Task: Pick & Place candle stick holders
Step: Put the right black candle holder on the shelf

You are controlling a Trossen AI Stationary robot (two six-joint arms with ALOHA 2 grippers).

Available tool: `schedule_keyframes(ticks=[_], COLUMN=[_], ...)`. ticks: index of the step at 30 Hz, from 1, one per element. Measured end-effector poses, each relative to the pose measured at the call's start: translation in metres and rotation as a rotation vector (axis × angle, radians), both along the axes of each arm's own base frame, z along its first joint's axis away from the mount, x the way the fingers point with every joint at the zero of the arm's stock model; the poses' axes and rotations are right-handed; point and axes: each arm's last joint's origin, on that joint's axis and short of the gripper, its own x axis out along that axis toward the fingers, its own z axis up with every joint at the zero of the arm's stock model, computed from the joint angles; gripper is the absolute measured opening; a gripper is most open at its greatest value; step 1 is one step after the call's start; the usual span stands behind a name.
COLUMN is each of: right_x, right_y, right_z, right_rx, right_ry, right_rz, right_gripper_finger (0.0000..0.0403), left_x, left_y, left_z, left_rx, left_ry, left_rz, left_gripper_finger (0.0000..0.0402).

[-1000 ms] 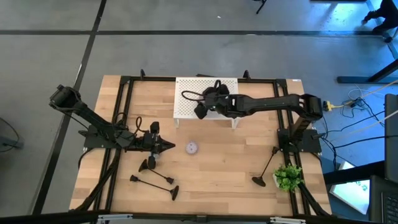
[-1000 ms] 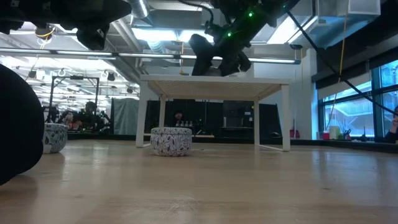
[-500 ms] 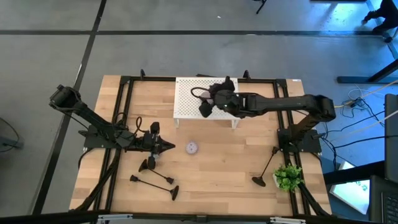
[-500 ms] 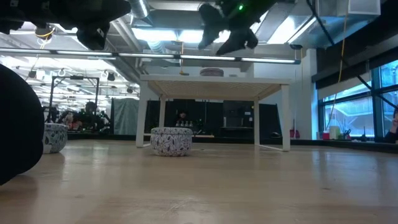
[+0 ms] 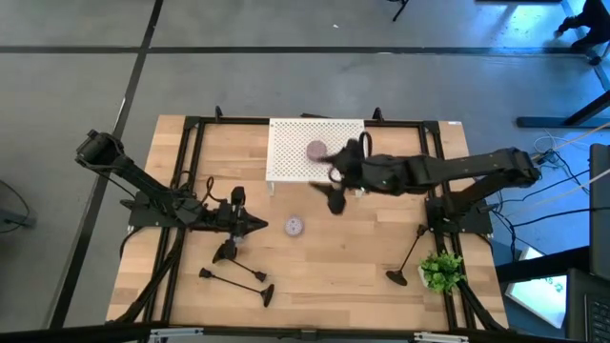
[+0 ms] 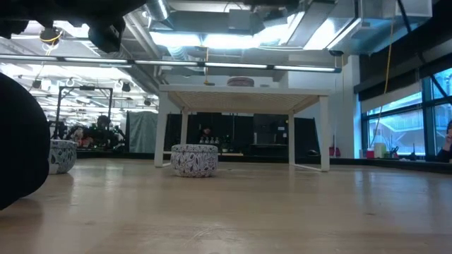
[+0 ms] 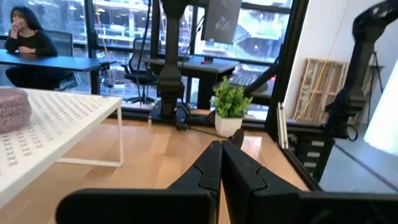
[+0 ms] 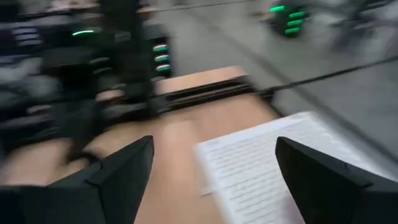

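- Down on the counter point(image 5: 315, 262), the slim black holders point(image 5: 235, 276) lie or lean near the front edge, one by a plant point(image 5: 441, 272).
- Left gripper point(image 7: 221, 163): jaws closed, empty.
- Right gripper point(image 5: 335, 195): jaws open, beside the white shelf point(image 5: 291, 157).

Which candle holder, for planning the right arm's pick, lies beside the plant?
The lone holder on the right side; the others lie far left.
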Motion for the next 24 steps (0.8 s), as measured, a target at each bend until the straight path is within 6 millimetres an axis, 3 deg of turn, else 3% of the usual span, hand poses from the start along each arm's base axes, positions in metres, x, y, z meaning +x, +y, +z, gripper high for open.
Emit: schedule_keyframes(ticks=[6,13,15,20,24], right_x=[-0.012,-0.012,-0.012,-0.015,-0.029], right_y=[0.042,0.072,0.075,0.078,0.067], right_z=[-0.002,-0.013,-0.015,-0.028,-0.032], right_rx=[-0.058,-0.163,-0.174,-0.177,-0.133], right_ry=[0.058,0.089,0.098,0.109,-0.054], right_rz=[0.261,0.261,0.274,0.286,0.279], right_gripper_finger=[0.0339,0.0339,0.0339,0.0339,0.0339], left_x=[-0.004,0.006,0.019,0.049,0.057], left_y=[0.002,0.009,0.008,-0.001,-0.004], left_z=[0.023,0.066,0.074,0.071,0.079], left_rx=[-0.102,-0.001,0.020,0.059,0.089], left_ry=[-0.224,-0.480,-0.438,-0.192,-0.157], left_rz=[-0.020,-0.160,-0.185,-0.247,-0.235], left_gripper_finger=[0.0009,0.0009,0.0008,0.0008,0.0004])
